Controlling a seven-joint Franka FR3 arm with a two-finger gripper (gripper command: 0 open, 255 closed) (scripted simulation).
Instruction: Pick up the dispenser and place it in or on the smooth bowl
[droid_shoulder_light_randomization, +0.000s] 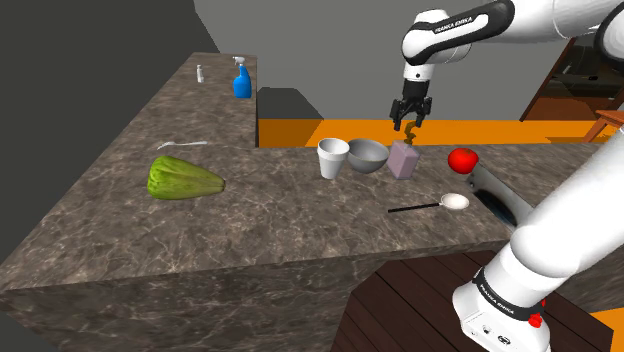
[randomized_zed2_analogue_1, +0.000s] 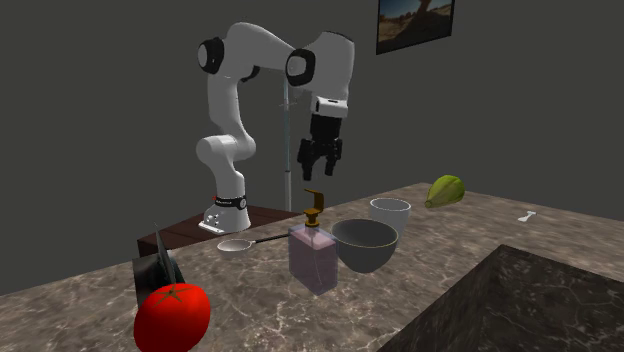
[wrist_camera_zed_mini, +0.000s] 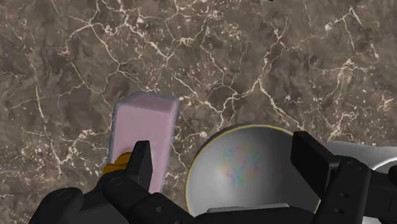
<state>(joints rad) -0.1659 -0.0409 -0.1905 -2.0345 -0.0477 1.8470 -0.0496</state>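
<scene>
The dispenser (droid_shoulder_light_randomization: 404, 158) is a pale pink square bottle with a brass pump, standing upright on the marble counter beside the smooth grey bowl (droid_shoulder_light_randomization: 367, 154). In the second exterior view the dispenser (randomized_zed2_analogue_1: 313, 255) stands just left of the bowl (randomized_zed2_analogue_1: 365, 245). My black gripper (droid_shoulder_light_randomization: 411, 124) hangs open a little above the pump top, holding nothing. In the second exterior view the gripper (randomized_zed2_analogue_1: 319, 166) hovers well above the bottle. From the wrist view the dispenser (wrist_camera_zed_mini: 143, 135) lies by one finger and the bowl (wrist_camera_zed_mini: 247, 167) sits between the open fingers (wrist_camera_zed_mini: 139, 165).
A white cup (droid_shoulder_light_randomization: 333, 158) stands by the bowl. A tomato (droid_shoulder_light_randomization: 462, 159), a spoon (droid_shoulder_light_randomization: 440, 204) and a dark object (droid_shoulder_light_randomization: 497, 197) lie toward the stand. A green vegetable (droid_shoulder_light_randomization: 182, 179), a blue spray bottle (droid_shoulder_light_randomization: 242, 79) and a small white bottle (droid_shoulder_light_randomization: 199, 72) sit farther off.
</scene>
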